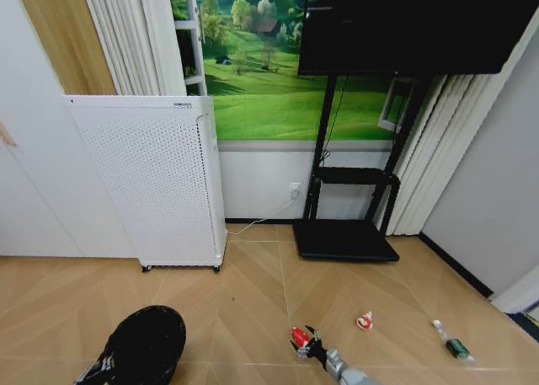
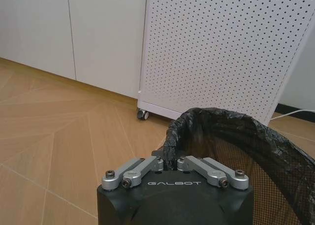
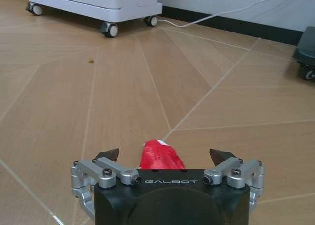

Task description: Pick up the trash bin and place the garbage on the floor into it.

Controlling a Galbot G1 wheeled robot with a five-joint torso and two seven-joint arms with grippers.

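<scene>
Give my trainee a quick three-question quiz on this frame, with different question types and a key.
1. True or false: the left gripper is shut on the rim of the trash bin.
2. Multiple choice: the right gripper is a) shut on the bottle, b) open around a red wrapper, c) open over bare floor.
3. Short answer: which litter on the floor lies farthest to the robot's right?

Key
1. True; its fingers pinch the bagged rim.
2. b; the fingertips stand apart on either side of the wrapper.
3. The clear bottle; a second red-and-white wrapper lies between it and the right gripper.
</scene>
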